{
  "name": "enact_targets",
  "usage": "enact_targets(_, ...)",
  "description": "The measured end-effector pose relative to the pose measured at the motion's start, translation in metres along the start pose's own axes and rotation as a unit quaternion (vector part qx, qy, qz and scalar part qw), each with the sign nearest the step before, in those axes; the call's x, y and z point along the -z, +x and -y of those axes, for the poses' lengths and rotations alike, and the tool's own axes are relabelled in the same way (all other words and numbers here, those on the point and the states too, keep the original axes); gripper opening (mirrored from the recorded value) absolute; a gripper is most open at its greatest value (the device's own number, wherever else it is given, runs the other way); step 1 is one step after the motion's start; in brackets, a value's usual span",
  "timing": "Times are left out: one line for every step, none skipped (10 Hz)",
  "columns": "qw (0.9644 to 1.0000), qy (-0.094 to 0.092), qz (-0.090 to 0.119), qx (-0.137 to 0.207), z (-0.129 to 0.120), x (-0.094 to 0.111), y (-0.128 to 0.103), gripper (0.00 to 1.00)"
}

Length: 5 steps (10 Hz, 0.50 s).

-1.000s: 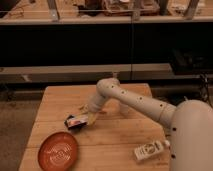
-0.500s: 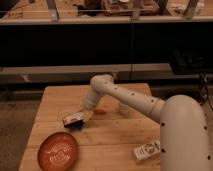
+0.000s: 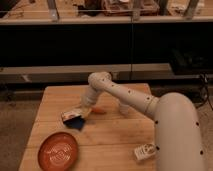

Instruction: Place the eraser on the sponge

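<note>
The eraser (image 3: pixel 70 115), a small flat block with a white label, lies on the wooden table (image 3: pixel 115 140) left of centre. Its lower right edge rests against or over the dark blue sponge (image 3: pixel 76 123); I cannot tell which. My gripper (image 3: pixel 85 112) is at the end of the white arm, which reaches down and left from the upper middle. It sits right at the eraser's right end, just above the sponge.
A round orange plate (image 3: pixel 58 151) sits at the table's front left corner. A white bottle with a label (image 3: pixel 145 151) lies at the front right beside my white arm. A small orange object (image 3: pixel 98 110) rests just right of the gripper.
The arm's upper joint has swung left over the table. The eraser has shifted slightly left and up, and the blue sponge now shows below it.
</note>
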Motion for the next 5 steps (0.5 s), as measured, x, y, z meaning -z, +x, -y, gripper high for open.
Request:
enact_targets(1.0000, 0.000, 0.000, 0.002, 0.0011, 0.0003, -0.0005, 0.69)
enact_targets(1.0000, -0.001, 0.000, 0.003, 0.0012, 0.0014, 0.0017, 0.69)
enact_targets(1.0000, -0.001, -0.001, 0.003, 0.0013, 0.0016, 0.0027, 0.69)
enact_targets(1.0000, -0.002, -0.001, 0.005, 0.0024, 0.0015, 0.0026, 0.69)
enact_targets(1.0000, -0.003, -0.002, 0.007, 0.0037, 0.0006, 0.0014, 0.69)
